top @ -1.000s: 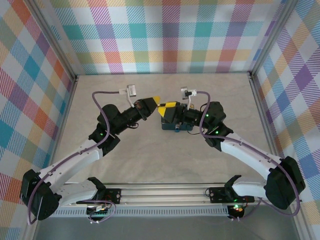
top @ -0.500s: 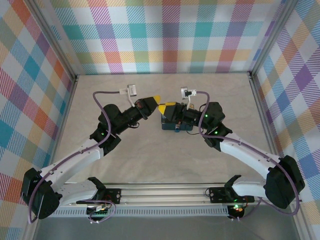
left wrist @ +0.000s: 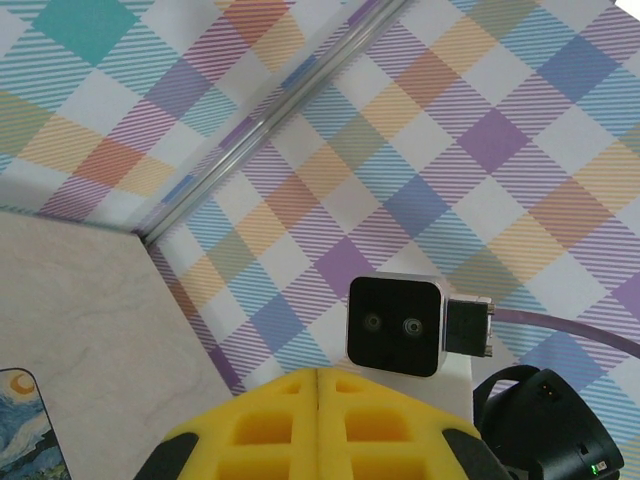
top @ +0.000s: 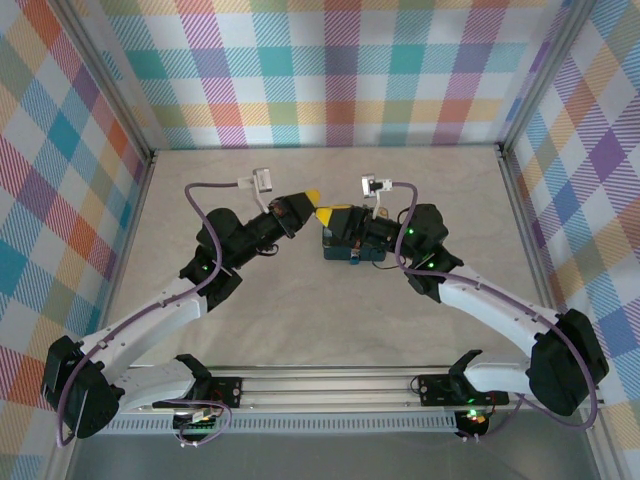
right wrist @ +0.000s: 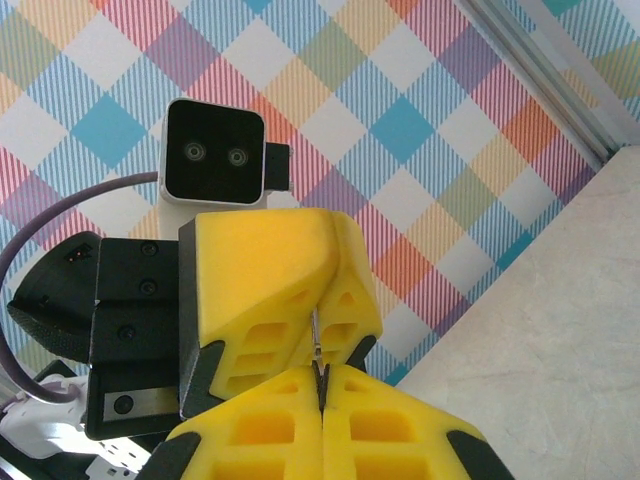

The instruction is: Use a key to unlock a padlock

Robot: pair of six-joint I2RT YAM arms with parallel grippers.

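- Left tool (left wrist: 318, 380): yellow fingers closed seam to seam in its own wrist view. Their lower part is cut off by the frame edge. Whether anything is pinched between them cannot be made out.
- Right tool (right wrist: 322, 380): yellow fingers pressed together, clamped on the key (right wrist: 316, 345). The key is a thin dark sliver standing up out of the seam, its lower end hidden between the pads.
- Key, position: the tip overlaps the left tool's yellow fingers (right wrist: 270, 270), straight ahead of it. Whether it touches or enters anything there cannot be told.
- Top view: left tool (top: 308, 200) and right tool (top: 332, 213) sit tip to tip above the surface (top: 300, 300), toward its far side. The key is too small to make out here.
- Starry-night tin (top: 352, 250): on the surface beneath the right tool, largely covered by it. One corner is cut off at the left edge of the left wrist view (left wrist: 22, 425).
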